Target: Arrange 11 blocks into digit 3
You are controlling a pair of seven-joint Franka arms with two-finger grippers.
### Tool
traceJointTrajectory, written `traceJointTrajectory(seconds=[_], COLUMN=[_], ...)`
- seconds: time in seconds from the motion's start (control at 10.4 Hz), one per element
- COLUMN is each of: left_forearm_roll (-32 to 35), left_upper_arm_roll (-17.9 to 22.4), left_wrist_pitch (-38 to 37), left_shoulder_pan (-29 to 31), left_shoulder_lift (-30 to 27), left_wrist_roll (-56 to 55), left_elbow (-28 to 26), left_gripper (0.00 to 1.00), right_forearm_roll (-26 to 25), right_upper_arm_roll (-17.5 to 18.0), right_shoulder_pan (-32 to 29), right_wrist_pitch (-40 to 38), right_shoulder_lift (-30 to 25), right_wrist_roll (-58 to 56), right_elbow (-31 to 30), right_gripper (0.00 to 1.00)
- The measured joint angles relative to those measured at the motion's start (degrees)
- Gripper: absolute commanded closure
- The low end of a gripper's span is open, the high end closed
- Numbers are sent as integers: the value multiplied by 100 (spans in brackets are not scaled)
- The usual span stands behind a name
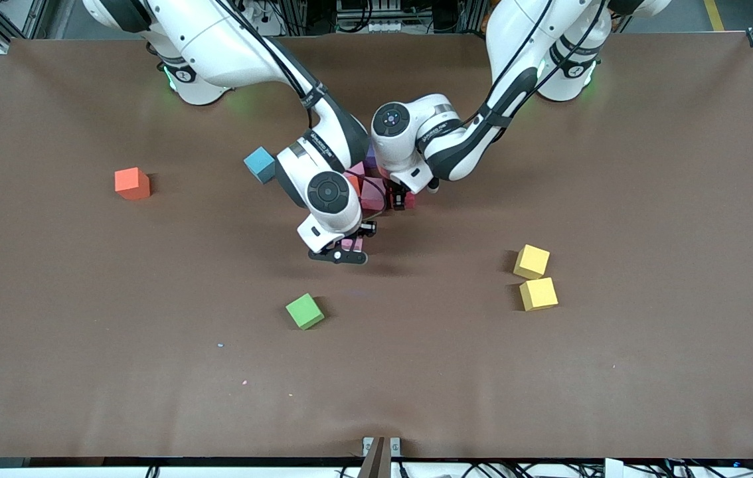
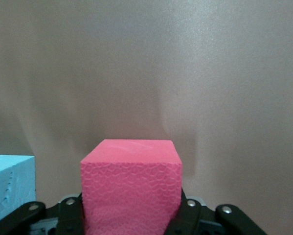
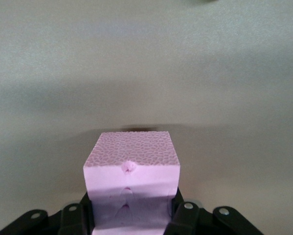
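Left gripper [image 2: 131, 215]: fingers clamped on a deep pink block [image 2: 130, 188], over the cluster [image 1: 370, 189] at mid-tabletop.
Right gripper [image 3: 131, 215]: fingers clamped on a pale pink block [image 3: 130, 188], at the cluster's camera-side edge.
Risk: wrists crowd together; either could nudge placed cubes.
Room: open tabletop [image 1: 615, 372] all round; 2 yellow blocks [image 1: 534, 277], orange block [image 1: 132, 183] well apart.

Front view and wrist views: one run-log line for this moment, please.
left gripper: shut on pink block | right gripper: shut on light pink block | green cube: apart
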Motion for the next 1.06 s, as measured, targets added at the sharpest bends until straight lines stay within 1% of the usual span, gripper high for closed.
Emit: traceJointTrajectory(seconds=[0.39,0.48,1.06], left_forearm_roll=[5,15,23], left_upper_arm_roll=[-1,0,13], left_wrist_pitch=[1,4,31], left_shoulder_pan=[-5,-19,-48], left_shoulder_lift=[23,26,26], left_wrist_roll=[-69,-74,-126], left_elbow=[32,35,25], left_gripper=[100,100,100], right_forearm_roll=[-37,-41,-64], right_upper_arm_roll=[0,0,-9], right_shoulder_pan=[43,84,92], right_wrist_pitch=[61,79,88], right_shoulder_lift=[115,148,174], right_wrist_roll=[-185,-197,-401], right_elbow=[-9,-10,-42], right_gripper=[99,96,96])
